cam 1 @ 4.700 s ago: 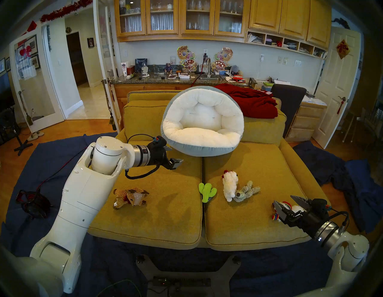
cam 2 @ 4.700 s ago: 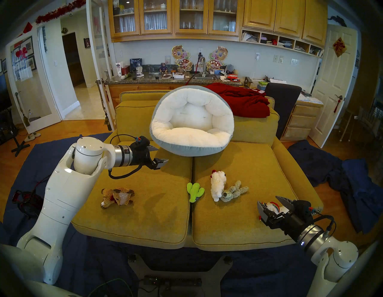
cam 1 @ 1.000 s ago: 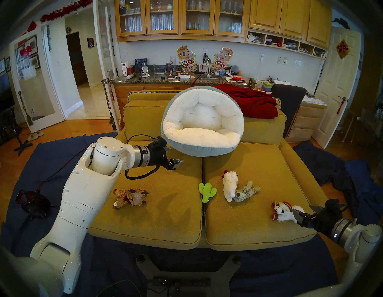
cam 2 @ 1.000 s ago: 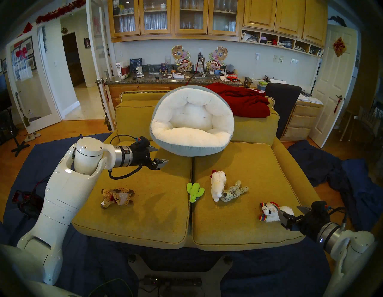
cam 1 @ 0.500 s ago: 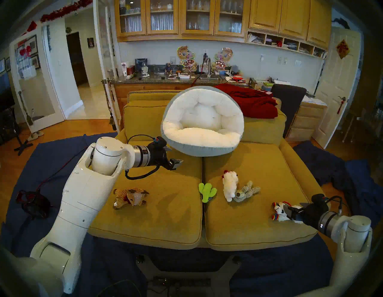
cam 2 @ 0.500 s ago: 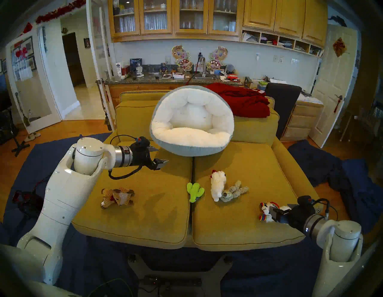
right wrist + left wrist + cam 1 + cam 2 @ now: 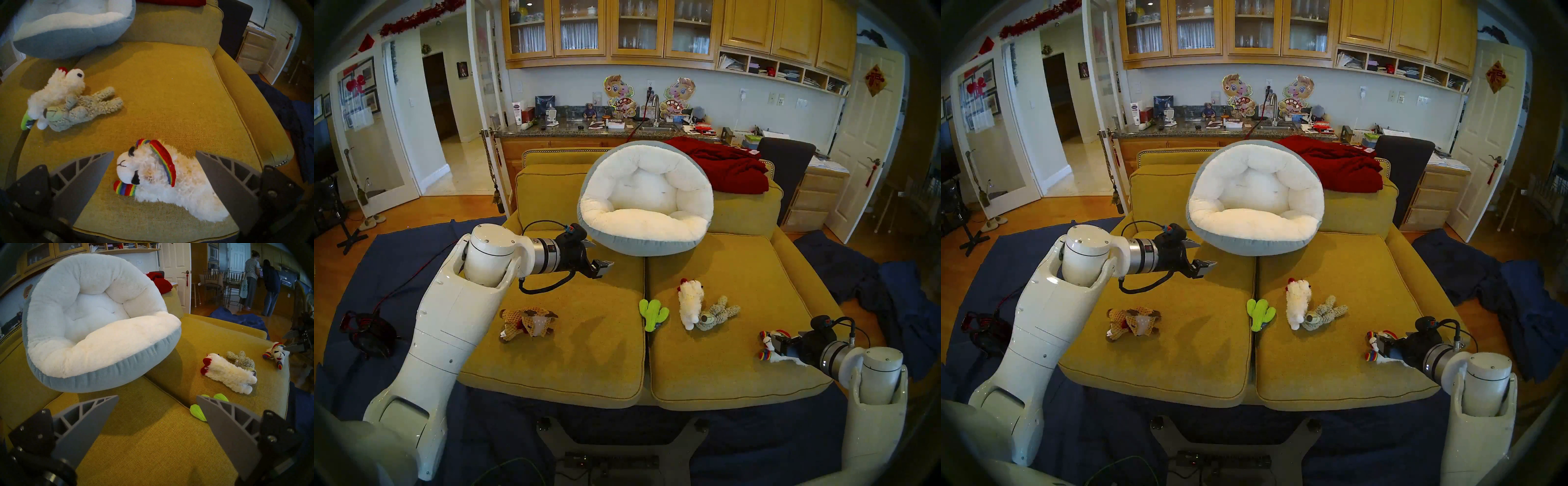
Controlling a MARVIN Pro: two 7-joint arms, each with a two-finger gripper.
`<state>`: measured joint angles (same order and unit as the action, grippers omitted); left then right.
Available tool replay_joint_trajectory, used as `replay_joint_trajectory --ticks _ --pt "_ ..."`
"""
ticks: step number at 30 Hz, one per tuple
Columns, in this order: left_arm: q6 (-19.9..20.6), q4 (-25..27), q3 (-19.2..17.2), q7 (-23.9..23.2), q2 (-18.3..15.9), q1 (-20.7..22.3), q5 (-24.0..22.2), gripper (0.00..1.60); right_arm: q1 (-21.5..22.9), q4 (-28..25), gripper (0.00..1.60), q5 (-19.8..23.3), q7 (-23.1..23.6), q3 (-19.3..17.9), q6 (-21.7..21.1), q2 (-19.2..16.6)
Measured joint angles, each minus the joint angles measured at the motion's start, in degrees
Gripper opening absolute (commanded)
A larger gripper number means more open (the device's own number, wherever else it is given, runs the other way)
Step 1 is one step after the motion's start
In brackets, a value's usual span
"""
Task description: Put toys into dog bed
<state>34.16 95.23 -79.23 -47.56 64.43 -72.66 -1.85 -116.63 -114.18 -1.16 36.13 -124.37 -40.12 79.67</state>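
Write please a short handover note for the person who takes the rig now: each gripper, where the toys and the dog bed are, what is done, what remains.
Left gripper: open, empty, in the air near the dog bed.
Right gripper: open, jaws either side of the rainbow lamb, not closed on it.
Dog bed: propped against the sofa backrest, nothing inside.
On the seat cushions: reindeer, cactus, white fluffy toy touching the grey-beige toy, and the lamb at the front right.
Done: no toy is in the bed.
Left: all five toys, probably the lamb first.
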Motion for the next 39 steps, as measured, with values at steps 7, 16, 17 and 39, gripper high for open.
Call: replay_joint_trajectory --ticks 7,16,17,39 --pt "0.0 0.0 0.0 0.0 0.0 0.0 0.0 1.6 0.9 1.2 1.6 -1.3 -1.2 1.4 0.0 -0.3" --pt "0.0 0.0 0.0 0.0 0.0 0.0 0.0 1.6 1.5 2.4 1.47 -3.0 -2.7 3.0 -0.1 -0.4" --pt "0.0 0.0 0.0 0.0 0.0 0.0 0.0 1.6 1.6 2.5 1.32 -3.1 -2.8 3.2 -0.1 -0.4" --pt "0.0 0.0 0.0 0.0 0.0 0.0 0.0 1.6 1.9 2.7 0.0 -3.1 -3.2 2.7 0.1 0.2"
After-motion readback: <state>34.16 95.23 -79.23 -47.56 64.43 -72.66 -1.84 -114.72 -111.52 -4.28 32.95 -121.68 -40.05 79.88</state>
